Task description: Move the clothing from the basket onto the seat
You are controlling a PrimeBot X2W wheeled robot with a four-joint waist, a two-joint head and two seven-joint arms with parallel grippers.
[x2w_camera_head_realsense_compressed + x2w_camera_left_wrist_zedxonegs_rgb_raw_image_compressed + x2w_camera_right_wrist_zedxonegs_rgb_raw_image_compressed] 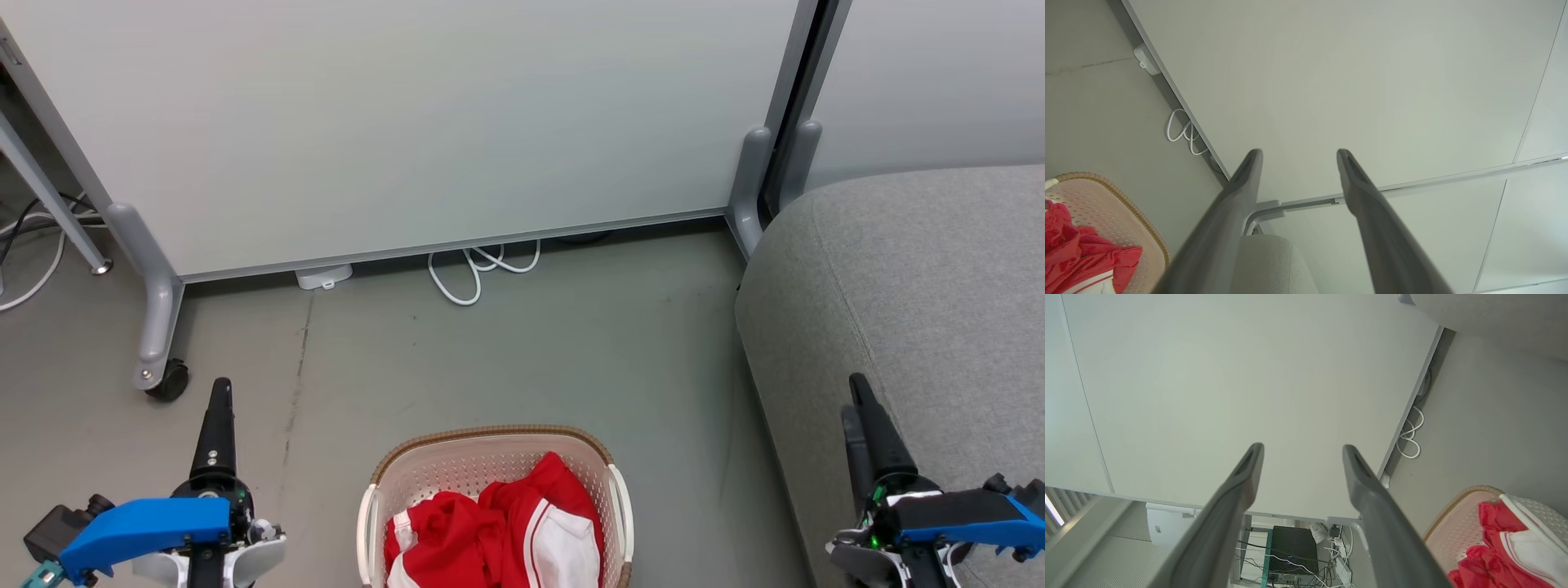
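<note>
The basket (pixel 490 437) stands on the floor at the bottom centre of the head view, with the red and white clothing (pixel 498 531) bunched inside it. The grey seat (pixel 922 294) rises to the right of the basket. My left gripper (pixel 220 390) hovers over the floor left of the basket, its fingers wide apart and empty in the left wrist view (pixel 1299 153). My right gripper (pixel 852 394) hangs over the seat's left edge, open and empty too (pixel 1303 447). The wrist views catch the basket (pixel 1098 200) (pixel 1453 522) and the clothing (pixel 1081 253) (pixel 1490 522) at their lower corners.
A pale partition panel (pixel 408 122) on grey legs with a caster (pixel 167 380) closes the back. A looped white cable (pixel 482 269) and a white adapter (pixel 324 278) lie at its foot. Bare grey floor (pixel 531 351) spreads between partition, basket and seat.
</note>
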